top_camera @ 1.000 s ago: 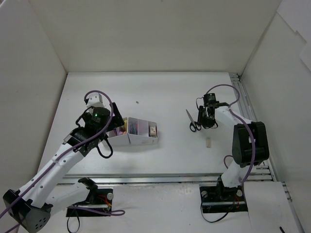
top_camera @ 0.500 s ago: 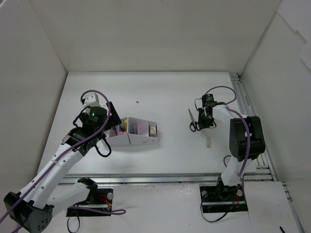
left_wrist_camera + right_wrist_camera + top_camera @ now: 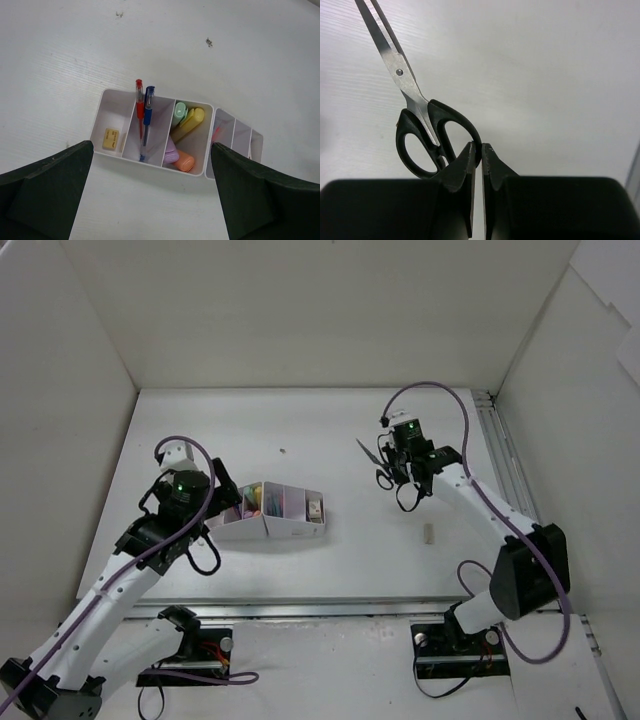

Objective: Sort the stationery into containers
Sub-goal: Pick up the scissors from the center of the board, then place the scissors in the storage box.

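Note:
My right gripper [image 3: 388,470] is shut on the black handle loop of the scissors [image 3: 370,454] and holds them above the table, blades pointing away; the wrist view shows the closed fingertips [image 3: 472,152] pinching the scissors [image 3: 417,112]. My left gripper [image 3: 220,485] is open and empty, hovering over the left end of the white organizer [image 3: 290,533]. In the left wrist view the organizer [image 3: 150,164] holds a pale eraser [image 3: 110,138], a red pen [image 3: 139,105], a blue pen [image 3: 148,112], and green, yellow [image 3: 192,122], purple and orange [image 3: 184,161] markers.
A small pale eraser [image 3: 428,534] lies loose on the table, right of the organizer and below the right gripper. White walls enclose the table on the left, back and right. A metal rail [image 3: 500,440] runs along the right edge.
My right gripper has lifted the scissors off the table and carried them back and to the left. My left arm has drawn back a little towards the left.

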`<act>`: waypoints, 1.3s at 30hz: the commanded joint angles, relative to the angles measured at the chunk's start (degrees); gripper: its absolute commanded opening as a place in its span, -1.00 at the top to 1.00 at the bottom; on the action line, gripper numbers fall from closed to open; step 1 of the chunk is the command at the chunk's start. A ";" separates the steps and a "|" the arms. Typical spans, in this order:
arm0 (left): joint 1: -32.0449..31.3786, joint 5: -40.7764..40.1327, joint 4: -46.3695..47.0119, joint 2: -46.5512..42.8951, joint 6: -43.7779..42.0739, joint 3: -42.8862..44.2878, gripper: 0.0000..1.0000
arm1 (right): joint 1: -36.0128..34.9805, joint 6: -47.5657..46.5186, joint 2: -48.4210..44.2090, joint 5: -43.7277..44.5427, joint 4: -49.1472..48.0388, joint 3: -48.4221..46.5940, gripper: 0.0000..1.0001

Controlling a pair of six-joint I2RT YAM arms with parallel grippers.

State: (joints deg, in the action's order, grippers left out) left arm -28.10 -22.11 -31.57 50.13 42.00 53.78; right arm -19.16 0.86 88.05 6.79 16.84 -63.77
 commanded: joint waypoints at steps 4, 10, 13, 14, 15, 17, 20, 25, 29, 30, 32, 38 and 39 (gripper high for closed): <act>0.32 -0.57 -3.58 -3.63 1.50 -1.65 -0.99 | -13.78 -16.77 -6.06 9.82 9.59 -12.76 1.00; 0.85 1.54 -5.25 -8.11 3.26 -5.43 -0.99 | -23.63 -15.55 2.89 14.21 29.02 -29.65 1.00; 0.85 0.93 -6.48 -10.75 3.88 -6.93 -0.99 | -27.51 -12.91 7.46 18.87 35.79 -32.20 1.00; 0.85 0.49 -7.01 -11.62 3.97 -7.11 -0.99 | -29.34 -12.12 8.53 20.27 39.11 -33.17 1.00; 0.85 0.40 -7.45 -12.07 3.97 -7.20 -0.99 | -30.14 -11.85 9.50 20.89 40.54 -33.52 1.00; 0.85 -0.12 -8.50 -13.12 4.14 -7.20 -0.99 | -32.33 -11.24 12.05 22.12 43.87 -34.84 1.00; 0.85 0.22 -7.81 -14.35 4.67 -8.34 -0.99 | -34.45 -9.23 14.60 21.95 46.43 -39.31 1.00; 0.85 2.86 -5.78 -15.06 3.88 -9.92 -0.99 | -36.21 -7.46 17.15 20.10 46.88 -44.42 1.00; 0.85 2.86 -6.39 -15.23 3.53 -10.27 -0.99 | -37.79 -6.40 20.83 20.55 48.72 -47.67 1.00; 0.85 2.86 -6.31 -15.24 3.53 -10.27 -0.99 | -38.06 -6.40 21.54 20.55 49.16 -48.46 1.00; 0.85 2.60 -6.48 -15.76 3.70 -10.45 -0.99 | -38.41 -5.96 23.12 21.42 50.91 -51.00 1.00; 0.85 2.77 -6.22 -17.34 3.97 -11.15 -0.99 | -38.94 -3.50 27.00 24.41 54.88 -54.18 1.00; 0.85 2.95 -6.13 -17.52 3.97 -11.33 -0.99 | -39.11 -2.98 26.82 24.41 54.79 -53.92 1.00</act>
State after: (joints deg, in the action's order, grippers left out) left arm -27.64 -19.29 -40.05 32.64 45.69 42.30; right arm -57.82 -4.27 116.07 27.55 66.94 -115.55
